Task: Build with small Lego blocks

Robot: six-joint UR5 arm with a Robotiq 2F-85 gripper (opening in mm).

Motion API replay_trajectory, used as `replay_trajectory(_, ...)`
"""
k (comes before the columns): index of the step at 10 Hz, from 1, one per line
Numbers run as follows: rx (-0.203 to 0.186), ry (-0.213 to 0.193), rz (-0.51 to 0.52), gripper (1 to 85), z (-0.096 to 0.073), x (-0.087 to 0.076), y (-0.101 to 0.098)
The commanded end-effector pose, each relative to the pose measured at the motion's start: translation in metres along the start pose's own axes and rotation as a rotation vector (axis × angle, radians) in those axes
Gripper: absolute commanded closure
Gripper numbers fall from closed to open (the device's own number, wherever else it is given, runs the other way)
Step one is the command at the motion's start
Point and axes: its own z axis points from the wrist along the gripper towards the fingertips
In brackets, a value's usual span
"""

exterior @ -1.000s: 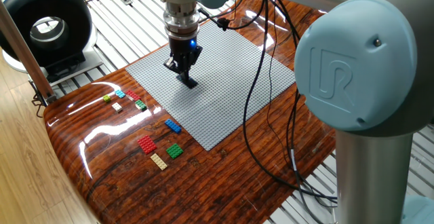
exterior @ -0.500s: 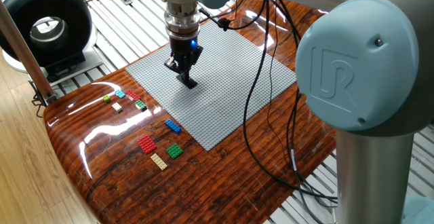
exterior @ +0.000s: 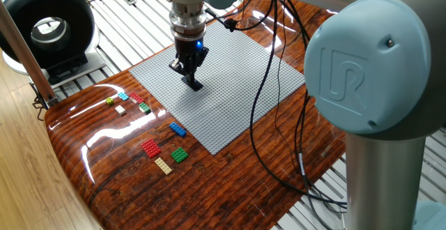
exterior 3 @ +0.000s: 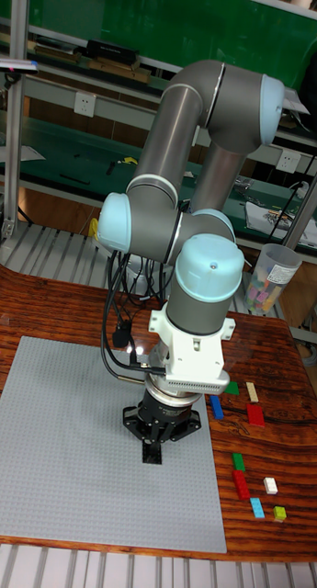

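My arm (exterior: 362,83) fills the right of the fixed view, and in the tall view it arches down from the top centre. Below it a grey baseplate (exterior: 237,90) lies on a wooden table (exterior: 125,181), centre frame. My gripper (exterior: 193,83) points straight down at the baseplate, its tips touching or just above the studs, left of centre. The fingers look drawn close together; I cannot tell whether they pinch anything. The Lego blocks lie loose on the wood at lower left, off the plate: a blue block (exterior: 178,129), a red block (exterior: 151,148), a green block (exterior: 180,155), a tan block (exterior: 163,165), and smaller bricks (exterior: 129,102) further left.
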Motion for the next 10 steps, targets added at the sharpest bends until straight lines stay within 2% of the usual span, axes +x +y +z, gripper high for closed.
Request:
replay_trajectory(1, -0.013, -0.005, 0.006, 84.7, -0.0008, -0.0029, 0.0024)
replay_trajectory(6, -0.01, -0.005, -0.001, 84.7, -0.0019, -0.0058, 0.0011)
replay_trajectory(10, -0.013, -0.001, -0.001, 84.7, -0.0031, -0.0022, 0.0015)
